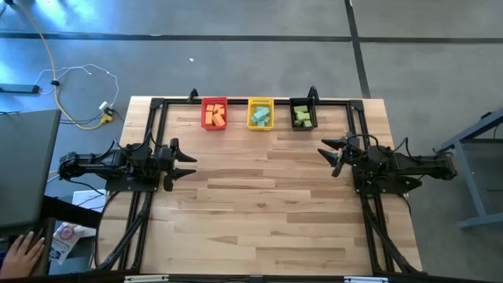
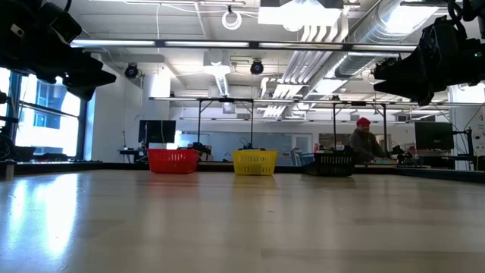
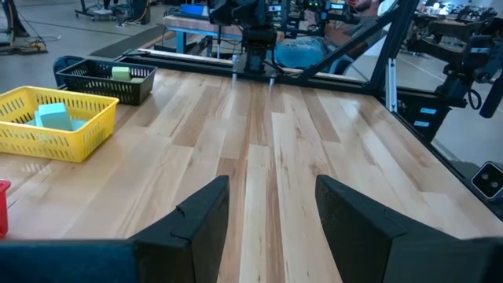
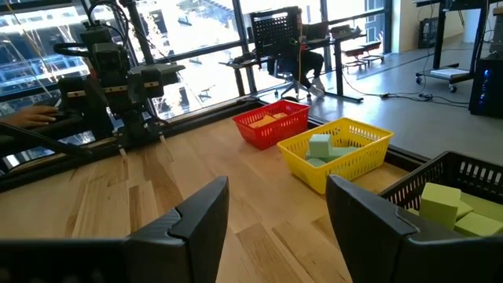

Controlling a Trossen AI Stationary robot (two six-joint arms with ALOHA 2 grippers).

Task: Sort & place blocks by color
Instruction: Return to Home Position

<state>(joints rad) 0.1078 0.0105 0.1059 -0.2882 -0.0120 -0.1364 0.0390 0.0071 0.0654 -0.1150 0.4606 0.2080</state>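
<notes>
The blocks lie inside three bins at the table's far edge: orange blocks point(image 1: 214, 116) in the red bin point(image 1: 214, 101), teal blocks point(image 1: 261, 116) in the yellow bin point(image 1: 260, 101), light green blocks point(image 1: 302, 117) in the black bin point(image 1: 302, 101). My left gripper point(image 1: 189, 160) hovers open over the table's left side, pointing right, holding nothing. My right gripper point(image 1: 327, 152) hovers open over the right side, pointing left, also bare. The teal blocks point(image 3: 55, 116) and green blocks point(image 3: 120, 73) also show in the left wrist view, and the green blocks point(image 4: 452, 206) in the right wrist view.
A black frame point(image 1: 251, 101) runs along the table's far edge and down both sides under the arms. The wooden tabletop point(image 1: 267, 204) between the arms holds no loose objects. A person's hand point(image 1: 22, 250) shows off the table at the lower left.
</notes>
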